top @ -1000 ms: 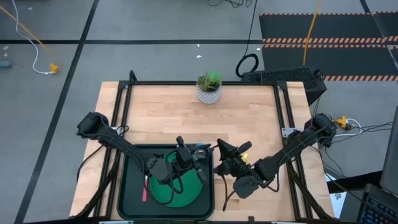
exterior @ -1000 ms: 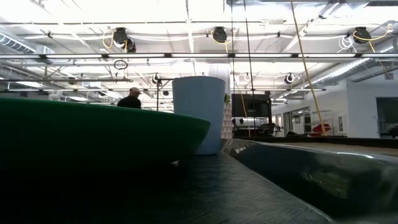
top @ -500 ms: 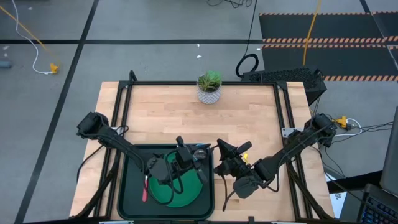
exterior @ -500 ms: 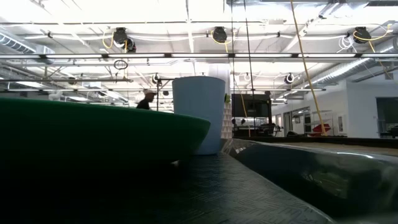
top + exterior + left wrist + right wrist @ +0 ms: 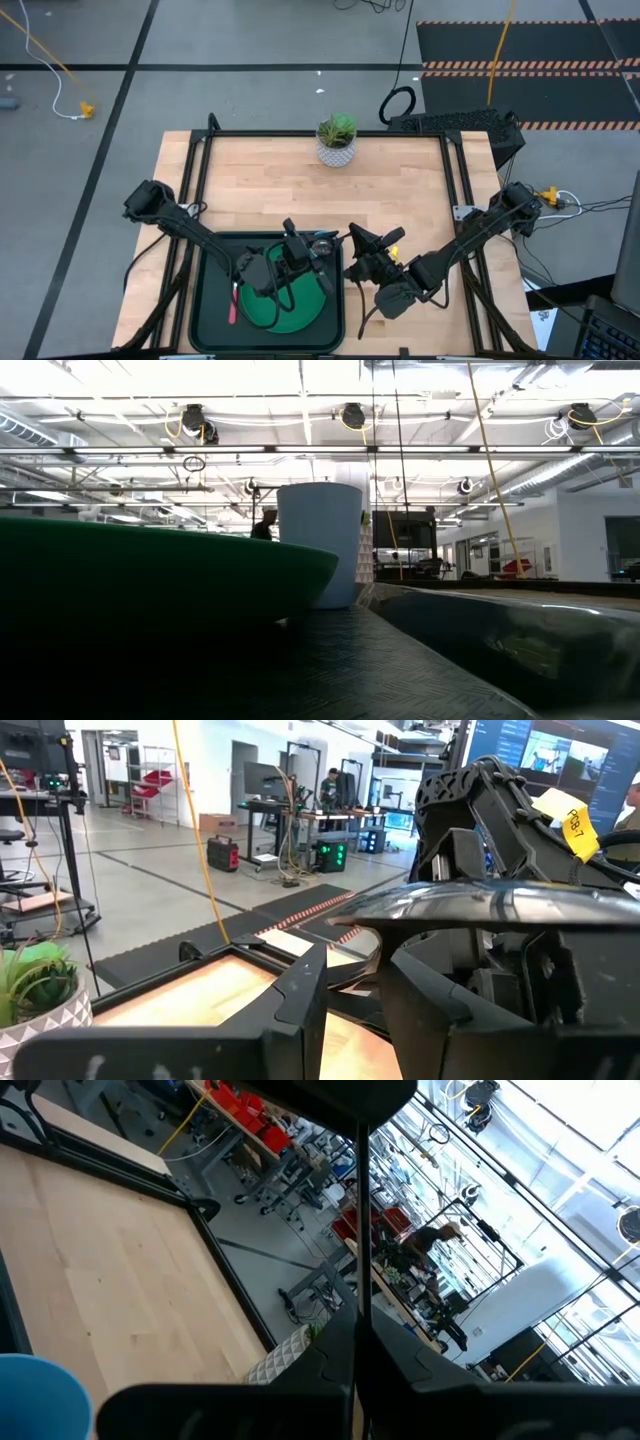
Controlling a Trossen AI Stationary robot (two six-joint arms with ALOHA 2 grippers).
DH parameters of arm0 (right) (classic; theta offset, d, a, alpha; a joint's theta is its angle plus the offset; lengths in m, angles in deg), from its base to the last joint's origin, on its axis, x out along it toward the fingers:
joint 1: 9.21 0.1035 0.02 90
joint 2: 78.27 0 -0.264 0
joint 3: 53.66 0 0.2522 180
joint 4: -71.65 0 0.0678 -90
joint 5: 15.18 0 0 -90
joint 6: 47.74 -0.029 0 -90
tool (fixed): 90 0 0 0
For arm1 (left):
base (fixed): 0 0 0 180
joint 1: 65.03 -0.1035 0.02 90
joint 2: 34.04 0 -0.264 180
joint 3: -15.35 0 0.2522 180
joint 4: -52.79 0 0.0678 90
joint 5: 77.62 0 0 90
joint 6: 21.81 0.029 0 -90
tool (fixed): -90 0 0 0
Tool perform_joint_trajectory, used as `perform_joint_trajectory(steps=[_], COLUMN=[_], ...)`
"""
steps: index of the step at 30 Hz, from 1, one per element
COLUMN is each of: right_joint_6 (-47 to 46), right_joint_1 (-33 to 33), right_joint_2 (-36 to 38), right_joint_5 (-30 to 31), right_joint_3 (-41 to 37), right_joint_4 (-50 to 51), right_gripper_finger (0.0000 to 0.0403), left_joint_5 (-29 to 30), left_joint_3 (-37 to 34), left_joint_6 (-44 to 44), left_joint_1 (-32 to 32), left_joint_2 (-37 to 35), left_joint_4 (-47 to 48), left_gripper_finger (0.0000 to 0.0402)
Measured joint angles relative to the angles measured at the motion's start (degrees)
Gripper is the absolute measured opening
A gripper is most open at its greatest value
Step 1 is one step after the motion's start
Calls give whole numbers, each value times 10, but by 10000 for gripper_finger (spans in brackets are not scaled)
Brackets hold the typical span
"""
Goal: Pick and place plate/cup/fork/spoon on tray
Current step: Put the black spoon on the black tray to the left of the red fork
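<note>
**Spoon held over the tray's upper right corner**

The spoon (image 5: 470, 905) shows in the left wrist view as a shiny silver band lying across the tips of the left pincer (image 5: 350, 970). The two dark fingers are nearly closed, with only a narrow gap, and are not gripping it. From above, that left pincer (image 5: 305, 248) hangs over the upper right part of the tray (image 5: 210, 300), which sits at the lower centre of the frame.

Inside the tray lies the green plate (image 5: 300, 315), towards its lower right. The red-handled fork (image 5: 234, 300) lies just left of it, pointing up and down the frame. In the low view the light-blue cup (image 5: 320, 545) stands upright just behind the plate's rim (image 5: 150, 570).

The right pincer (image 5: 358, 240) waits just off the tray's right edge, close to the left one, its fingers shut on the spoon's thin handle. Its own camera catches the cup (image 5: 30, 1395) in the lower left corner.

Beyond, the tabletop (image 5: 400, 190) carries a plant pot (image 5: 336, 150) at its top edge. A person (image 5: 265, 525) shows far off in the room behind.
</note>
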Motion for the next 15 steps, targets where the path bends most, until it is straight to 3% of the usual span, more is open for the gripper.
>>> perform_joint_trajectory(steps=[6, 12, 15], right_joint_6=[0, 0, -5], right_joint_1=[0, 0, 0], right_joint_2=[0, 0, 0], right_joint_5=[0, 2, 3], right_joint_3=[0, 0, -3], right_joint_4=[0, 0, -1], right_gripper_finger=[0, 0, 0], left_joint_5=[0, -13, -12], left_joint_3=[0, 0, 0], left_joint_6=[3, 20, 24], left_joint_1=[0, 0, 0], left_joint_2=[0, 0, 0], left_joint_4=[0, 1, 0], left_gripper_finger=[88, 19, 14])
